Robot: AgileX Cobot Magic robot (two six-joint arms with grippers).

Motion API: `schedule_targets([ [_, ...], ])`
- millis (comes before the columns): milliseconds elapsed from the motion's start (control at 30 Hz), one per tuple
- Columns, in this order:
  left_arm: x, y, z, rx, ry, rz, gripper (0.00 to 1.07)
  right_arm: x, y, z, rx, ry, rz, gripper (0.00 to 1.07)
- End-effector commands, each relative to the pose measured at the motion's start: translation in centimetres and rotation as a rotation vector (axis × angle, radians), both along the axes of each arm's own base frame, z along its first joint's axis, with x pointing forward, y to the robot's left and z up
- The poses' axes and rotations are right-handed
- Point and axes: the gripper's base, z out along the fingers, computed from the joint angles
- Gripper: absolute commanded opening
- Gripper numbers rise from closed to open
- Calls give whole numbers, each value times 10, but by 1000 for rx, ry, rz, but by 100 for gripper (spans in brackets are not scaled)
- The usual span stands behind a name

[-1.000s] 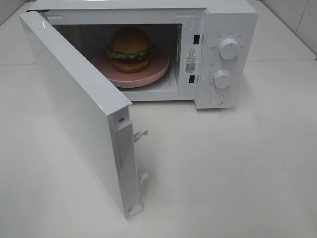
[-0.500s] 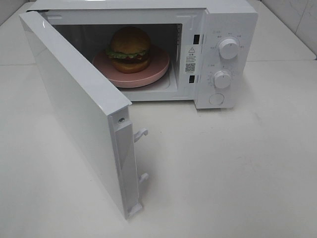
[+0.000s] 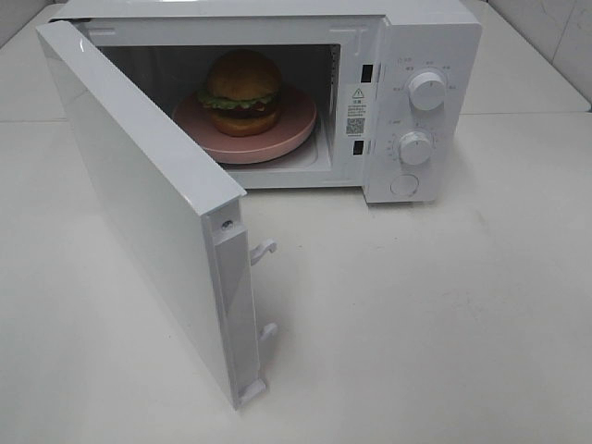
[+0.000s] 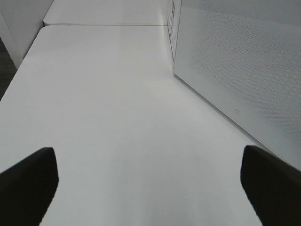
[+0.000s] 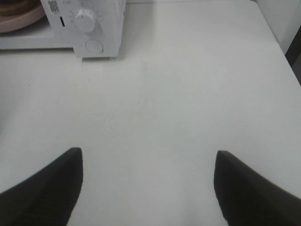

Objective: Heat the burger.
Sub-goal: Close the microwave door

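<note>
Glossy golden-brown lettuce burger sat on round pink plate inside white microwave, white door open, evidently loaded for heating. Left gripper and right gripper hung outside the microwave, jaws wide, empty.

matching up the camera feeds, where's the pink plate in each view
exterior high: pink plate inside the open microwave, under the burger.
left wrist: not in it; only the microwave's door shows.
right wrist: a sliver of the pink plate, cut by the picture edge, beside the control panel.
shared landmark: the microwave.
</note>
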Motion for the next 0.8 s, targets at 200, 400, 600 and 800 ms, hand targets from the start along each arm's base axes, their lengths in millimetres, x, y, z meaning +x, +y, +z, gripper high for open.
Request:
schedule_targets([
  [200, -3, 0, 1, -8, -36, 5, 101, 1, 0, -4, 7, -58, -11, 76],
  [400, -3, 0, 1, -8, -36, 5, 101, -5, 0, -4, 9, -95, -32, 77],
  [600, -3, 0, 1, -8, -36, 5, 101, -5, 0, -4, 9, -94, -38, 82],
  [800, -3, 0, 1, -8, -36, 5, 101, -5, 0, -4, 12, -94, -40, 92],
])
